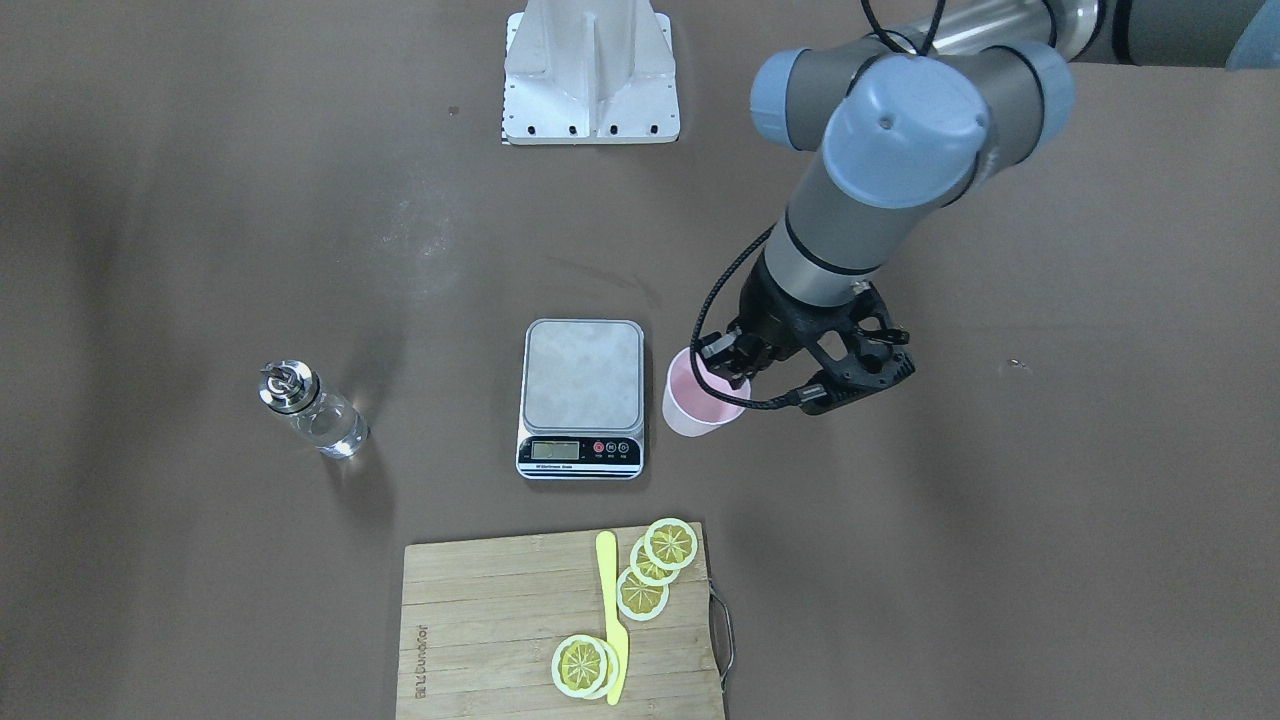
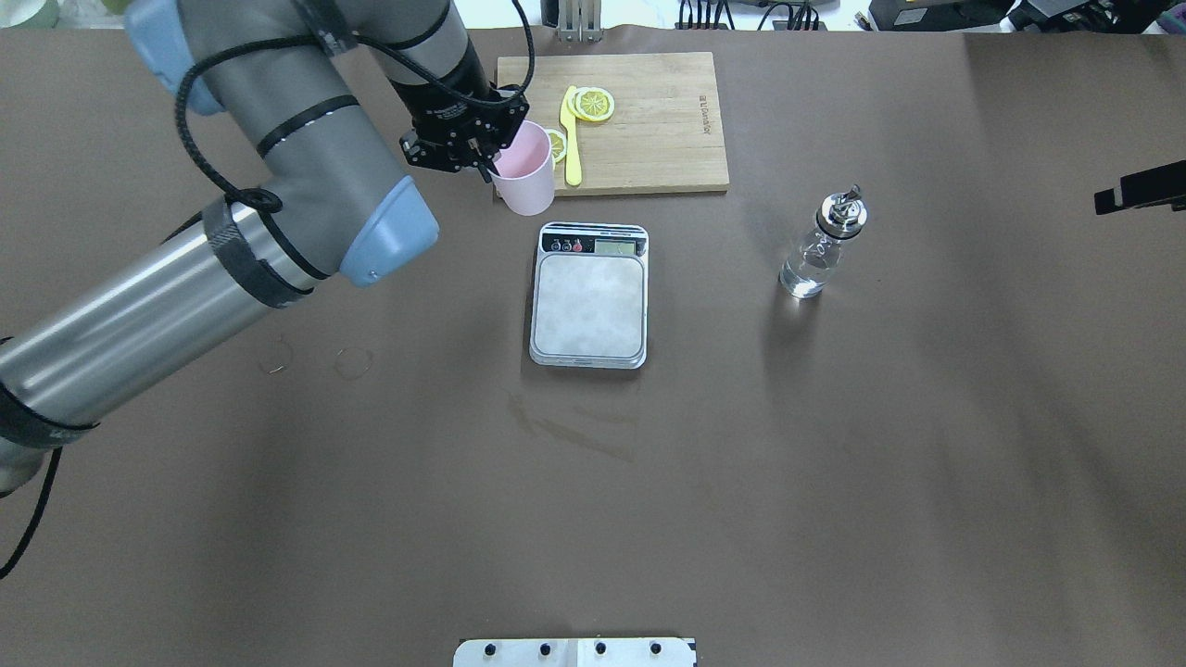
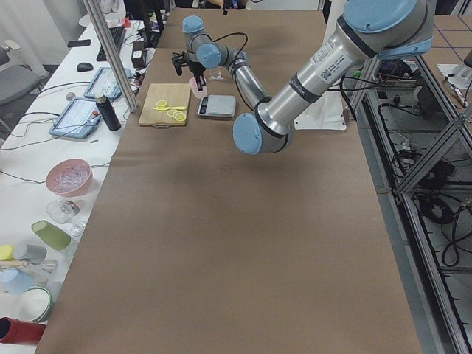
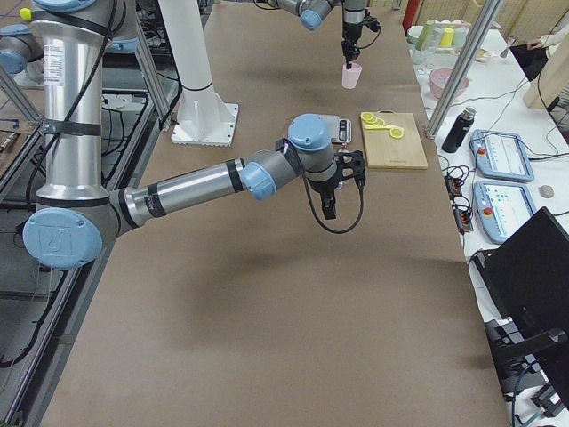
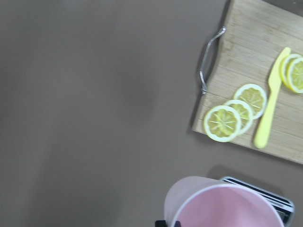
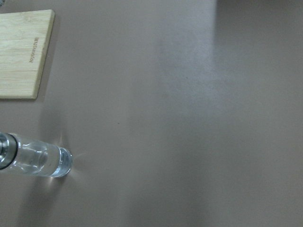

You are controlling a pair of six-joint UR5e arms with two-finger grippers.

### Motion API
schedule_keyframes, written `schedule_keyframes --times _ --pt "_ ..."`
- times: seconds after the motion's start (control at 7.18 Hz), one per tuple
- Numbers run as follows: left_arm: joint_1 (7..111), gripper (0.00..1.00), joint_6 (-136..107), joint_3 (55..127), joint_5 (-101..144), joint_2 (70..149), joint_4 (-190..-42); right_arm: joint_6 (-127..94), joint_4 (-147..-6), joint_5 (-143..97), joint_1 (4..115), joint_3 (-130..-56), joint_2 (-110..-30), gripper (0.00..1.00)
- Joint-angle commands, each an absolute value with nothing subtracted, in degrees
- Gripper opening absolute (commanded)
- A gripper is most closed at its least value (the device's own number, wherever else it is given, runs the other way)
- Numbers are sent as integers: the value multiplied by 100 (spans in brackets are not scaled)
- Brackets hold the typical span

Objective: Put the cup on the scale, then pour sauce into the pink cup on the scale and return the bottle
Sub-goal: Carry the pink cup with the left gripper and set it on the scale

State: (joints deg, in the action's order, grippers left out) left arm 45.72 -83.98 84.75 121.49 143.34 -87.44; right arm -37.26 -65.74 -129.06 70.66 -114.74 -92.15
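My left gripper (image 1: 725,365) is shut on the rim of the pale pink cup (image 1: 695,408), one finger inside and one outside. The cup (image 2: 526,176) hangs upright beside the scale (image 2: 590,306), near its display end; its rim fills the bottom of the left wrist view (image 5: 222,205). The scale's platform (image 1: 582,375) is bare. The glass bottle (image 1: 315,410) with clear sauce stands on the table's other side (image 2: 820,250), also in the right wrist view (image 6: 40,161). My right gripper (image 4: 329,200) hovers apart from it; it is open.
A wooden cutting board (image 2: 667,120) with lemon slices (image 1: 660,565) and a yellow knife (image 1: 612,620) lies just beyond the scale, close to the cup. Its metal handle (image 5: 208,59) faces the left arm. The robot's white base plate (image 1: 590,70) is at the near edge.
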Motion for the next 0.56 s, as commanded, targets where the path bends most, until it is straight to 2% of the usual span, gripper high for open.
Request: schedule_keyframes --times 0.0,0.42 --pt "3922 0 -8850 8175 11507 14528 -8806 -3823 -6460 -12762 6785 -11584 -8878 98" --pt "3613 0 -8974 8104 11338 14528 -8807 -4016 -6460 -12499 6636 -11619 -8894 99"
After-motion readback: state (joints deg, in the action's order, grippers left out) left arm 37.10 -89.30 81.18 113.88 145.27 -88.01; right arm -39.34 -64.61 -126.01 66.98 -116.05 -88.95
